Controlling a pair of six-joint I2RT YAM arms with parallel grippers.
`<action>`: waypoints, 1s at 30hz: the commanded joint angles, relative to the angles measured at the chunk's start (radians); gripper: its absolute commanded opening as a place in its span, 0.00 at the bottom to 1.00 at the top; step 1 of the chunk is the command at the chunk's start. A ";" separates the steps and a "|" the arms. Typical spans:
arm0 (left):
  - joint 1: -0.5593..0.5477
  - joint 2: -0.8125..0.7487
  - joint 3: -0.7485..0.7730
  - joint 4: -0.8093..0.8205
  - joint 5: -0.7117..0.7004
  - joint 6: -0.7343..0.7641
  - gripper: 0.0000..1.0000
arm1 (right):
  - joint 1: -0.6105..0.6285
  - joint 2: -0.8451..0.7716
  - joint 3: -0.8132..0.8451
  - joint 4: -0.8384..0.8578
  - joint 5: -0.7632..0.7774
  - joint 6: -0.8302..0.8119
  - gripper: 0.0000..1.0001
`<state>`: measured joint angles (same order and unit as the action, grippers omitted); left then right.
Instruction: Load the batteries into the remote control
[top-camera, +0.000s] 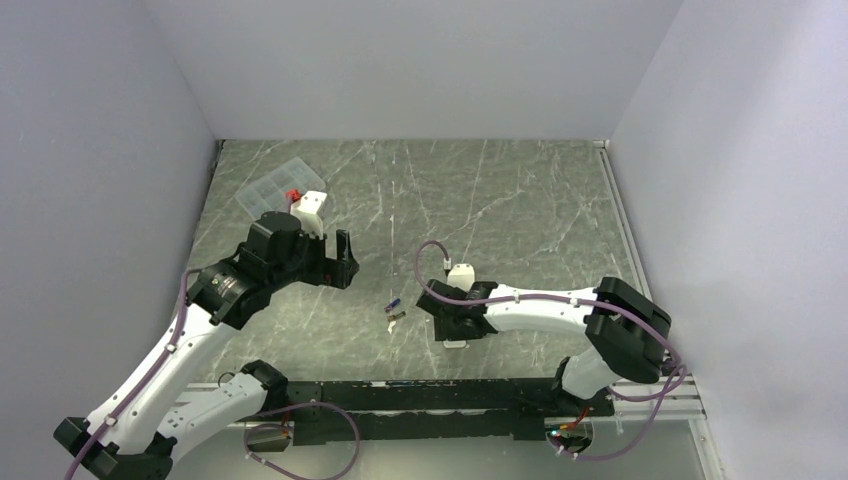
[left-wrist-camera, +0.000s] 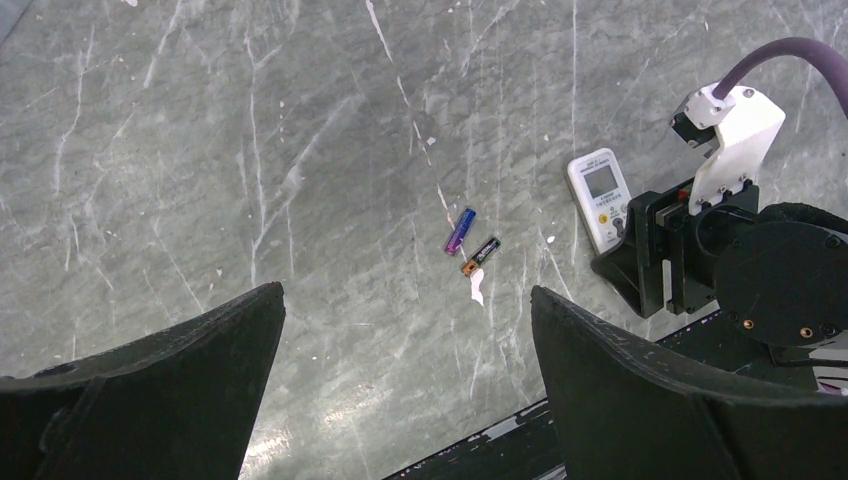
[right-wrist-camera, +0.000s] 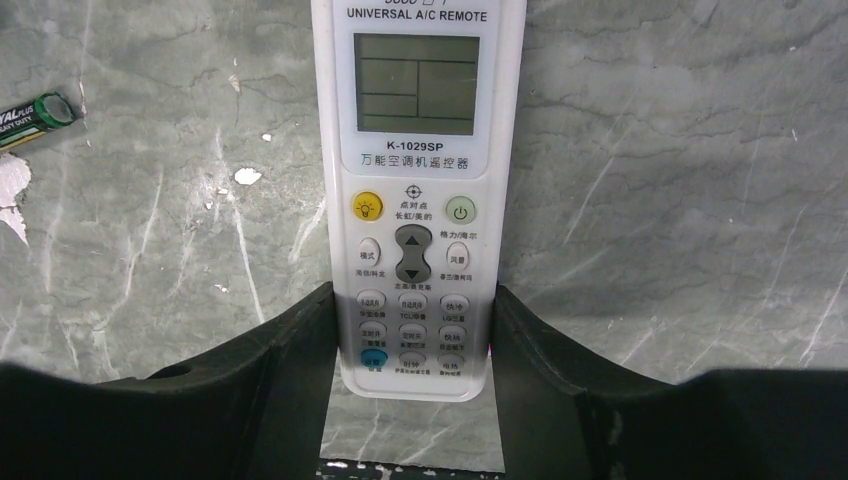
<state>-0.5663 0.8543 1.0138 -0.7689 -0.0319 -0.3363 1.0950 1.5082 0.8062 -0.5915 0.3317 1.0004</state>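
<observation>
Right wrist view: we see our right gripper (right-wrist-camera: 413, 300) closed against both long sides of the remote control (right-wrist-camera: 415, 150), which lies face up on the table (right-wrist-camera: 650, 200). Our left gripper (left-wrist-camera: 405, 300) hangs wide open above the batteries (left-wrist-camera: 460, 231), which lie together near the remote control.

Lab test cell: plain white walls (top-camera: 420, 60) around a marbled tabletop (top-camera: 520, 200) (two robot arms (top-camera: 150, 372) at its edge)

Smooth white plastic remote control (right-wrist-camera: 415, 200), glossy-wrapped batteries (left-wrist-camera: 459, 231), matt black jaws, polished marble-look table (top-camera: 500, 200).
</observation>
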 joint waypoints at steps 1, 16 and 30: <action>-0.001 0.002 -0.004 0.017 0.009 -0.010 0.99 | 0.008 -0.039 -0.006 0.005 0.015 -0.002 0.32; -0.001 0.033 -0.011 0.038 0.077 -0.012 0.99 | 0.009 -0.214 -0.040 0.000 0.001 -0.150 0.00; -0.001 0.086 -0.029 0.083 0.361 -0.121 0.99 | 0.011 -0.451 -0.093 0.115 -0.206 -0.510 0.00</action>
<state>-0.5663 0.9295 0.9749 -0.7364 0.2070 -0.4068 1.1011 1.0985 0.7101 -0.5514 0.2054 0.6334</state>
